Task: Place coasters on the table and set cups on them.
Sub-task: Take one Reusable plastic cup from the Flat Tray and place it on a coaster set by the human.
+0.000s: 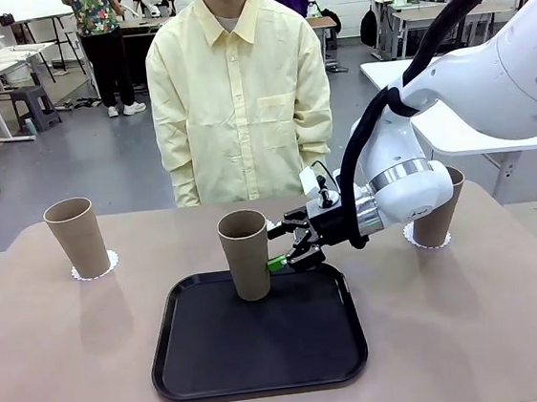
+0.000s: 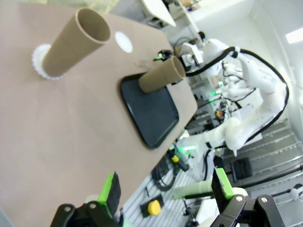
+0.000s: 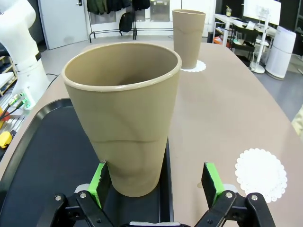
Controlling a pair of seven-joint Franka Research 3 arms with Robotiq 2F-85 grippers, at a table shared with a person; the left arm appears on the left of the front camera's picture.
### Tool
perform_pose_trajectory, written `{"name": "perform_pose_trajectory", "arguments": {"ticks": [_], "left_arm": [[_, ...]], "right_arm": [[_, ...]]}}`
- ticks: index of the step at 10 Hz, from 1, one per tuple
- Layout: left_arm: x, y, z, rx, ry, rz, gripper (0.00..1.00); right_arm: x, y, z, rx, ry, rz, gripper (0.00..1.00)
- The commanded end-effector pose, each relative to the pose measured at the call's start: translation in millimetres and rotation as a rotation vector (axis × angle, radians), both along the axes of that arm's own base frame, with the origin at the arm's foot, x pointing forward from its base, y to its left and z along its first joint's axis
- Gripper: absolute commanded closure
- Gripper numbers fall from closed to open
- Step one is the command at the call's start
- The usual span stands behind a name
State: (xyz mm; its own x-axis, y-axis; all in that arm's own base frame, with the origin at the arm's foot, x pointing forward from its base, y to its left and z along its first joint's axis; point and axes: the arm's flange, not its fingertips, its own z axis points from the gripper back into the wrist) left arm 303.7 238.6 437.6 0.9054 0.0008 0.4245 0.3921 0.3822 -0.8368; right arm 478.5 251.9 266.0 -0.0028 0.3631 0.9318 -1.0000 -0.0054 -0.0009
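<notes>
One brown cup [image 1: 245,254] stands upright at the back edge of the black tray [image 1: 260,346]. My right gripper [image 1: 288,247] is open beside it. In the right wrist view the cup [image 3: 125,118] stands between the green pads [image 3: 100,177], close to the left pad and apart from the right one. A bare coaster [image 3: 261,172] lies on the beige table [image 1: 473,314] just past the tray, partly hidden in the front view. The left cup [image 1: 78,238] stands on its coaster [image 1: 95,267]. The right cup [image 1: 440,216] stands on another, behind my arm. My left gripper [image 2: 165,191] hangs open above the table's side, holding nothing.
A person in a yellow shirt [image 1: 238,89] stands at the far edge, hands off the table. My right arm [image 1: 411,186] reaches in low across the right half. The left wrist view shows the tray [image 2: 151,113], the bare coaster [image 2: 123,41] and the left cup [image 2: 75,42].
</notes>
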Motion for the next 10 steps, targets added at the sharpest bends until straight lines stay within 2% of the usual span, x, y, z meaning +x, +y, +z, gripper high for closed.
{"name": "perform_pose_trajectory", "arguments": {"ticks": [1, 3, 4, 10], "left_arm": [[-1, 1, 2, -0.01, -0.007, 0.001, 0.0], [-1, 1, 2, -0.01, -0.007, 0.001, 0.0], [-1, 1, 2, -0.01, -0.007, 0.001, 0.0], [-1, 1, 2, -0.01, -0.007, 0.001, 0.0]], "right_arm": [[0, 1, 0, 0.003, -0.001, 0.002, 0.0], [0, 0, 0, 0.0, 0.0, 0.0, 0.0], [1, 1, -3, 0.006, -0.01, 0.058, 0.0], [3, 14, -9, 0.006, 0.018, 0.071, 0.0]]}}
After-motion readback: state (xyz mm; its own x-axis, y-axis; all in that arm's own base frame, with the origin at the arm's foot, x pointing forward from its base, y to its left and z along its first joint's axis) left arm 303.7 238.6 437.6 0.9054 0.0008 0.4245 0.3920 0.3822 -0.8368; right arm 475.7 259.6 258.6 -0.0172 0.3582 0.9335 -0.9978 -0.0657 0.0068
